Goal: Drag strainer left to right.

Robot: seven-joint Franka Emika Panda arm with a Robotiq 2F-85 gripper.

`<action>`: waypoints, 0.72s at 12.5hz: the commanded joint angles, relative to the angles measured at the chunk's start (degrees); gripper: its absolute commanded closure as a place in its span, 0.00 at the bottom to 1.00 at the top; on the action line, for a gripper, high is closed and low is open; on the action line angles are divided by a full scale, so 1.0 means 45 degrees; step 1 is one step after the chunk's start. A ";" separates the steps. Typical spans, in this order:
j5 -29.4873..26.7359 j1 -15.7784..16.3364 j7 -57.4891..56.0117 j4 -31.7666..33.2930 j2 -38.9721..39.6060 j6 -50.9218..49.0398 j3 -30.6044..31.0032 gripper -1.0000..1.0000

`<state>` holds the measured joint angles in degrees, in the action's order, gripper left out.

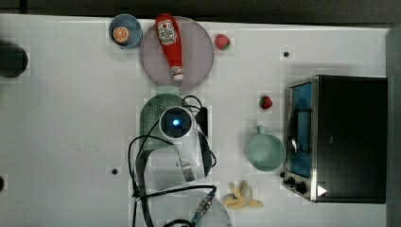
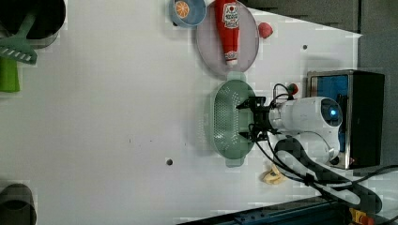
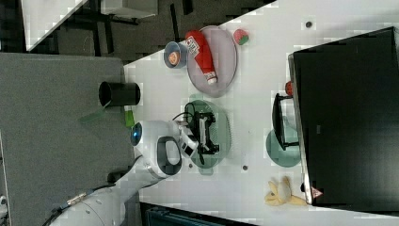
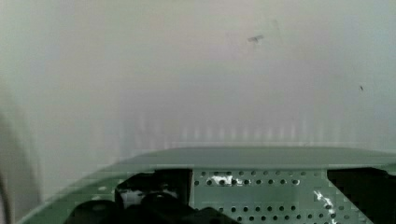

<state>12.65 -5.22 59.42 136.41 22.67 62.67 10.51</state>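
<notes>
The strainer is a pale mint-green oval colander with a dotted bottom, lying in the middle of the white table just below the grey plate in the left view. My gripper hangs over the strainer's half nearer the toaster oven, open, with its fingers spread inside the bowl and nothing between them. The right view has the gripper low over the strainer. In the top view the arm's wrist covers most of the strainer. The wrist view shows the strainer's rim and perforated floor, with dark fingertips at either side.
A grey plate carrying a ketchup bottle lies beside the strainer. A blue bowl holds an orange slice. A mint cup, two strawberries and a toaster oven sit at the top view's right. A banana toy lies near the table edge.
</notes>
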 commanded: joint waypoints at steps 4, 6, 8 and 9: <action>-0.0241 -0.0515 -0.2094 0.0034 -0.0276 -0.0018 -0.1360 0.00; -0.0241 -0.0576 -0.2402 0.0024 -0.0290 0.0049 -0.1680 0.00; -0.0241 -0.0628 -0.2892 0.0013 -0.0291 0.0059 -0.1981 0.00; -0.0241 -0.0659 -0.2980 -0.0001 -0.0291 0.0058 -0.2110 0.00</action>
<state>12.25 -8.73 50.22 135.85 22.42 62.44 3.03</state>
